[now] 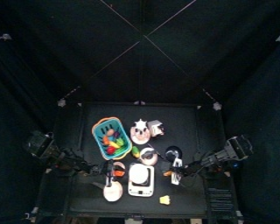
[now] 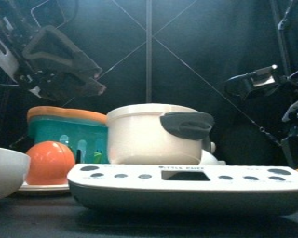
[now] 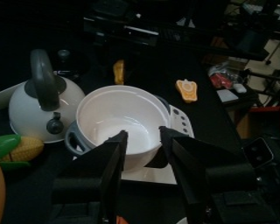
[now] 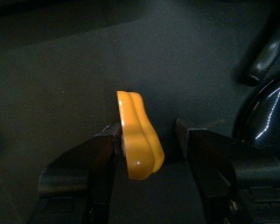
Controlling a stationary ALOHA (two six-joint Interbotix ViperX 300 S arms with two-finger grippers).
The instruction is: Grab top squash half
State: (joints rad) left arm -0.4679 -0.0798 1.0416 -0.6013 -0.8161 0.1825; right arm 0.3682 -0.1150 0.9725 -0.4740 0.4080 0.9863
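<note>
From my console I count two squash pieces: one top squash half [image 4: 140, 136] and one paler squash chunk [image 1: 166, 200] (the two lie apart). One white kettle [image 3: 38, 101], one white pot [image 3: 119, 122], one white toy cooktop, one basket [image 2: 64, 125], one white pan [image 2: 3, 172].

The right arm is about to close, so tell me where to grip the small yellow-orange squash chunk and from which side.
Grip the small yellow-orange squash chunk across its narrow middle, from straight above. It lies as a slim curved wedge on the black table, between the open right gripper fingers, its flat flanks facing them.
</note>
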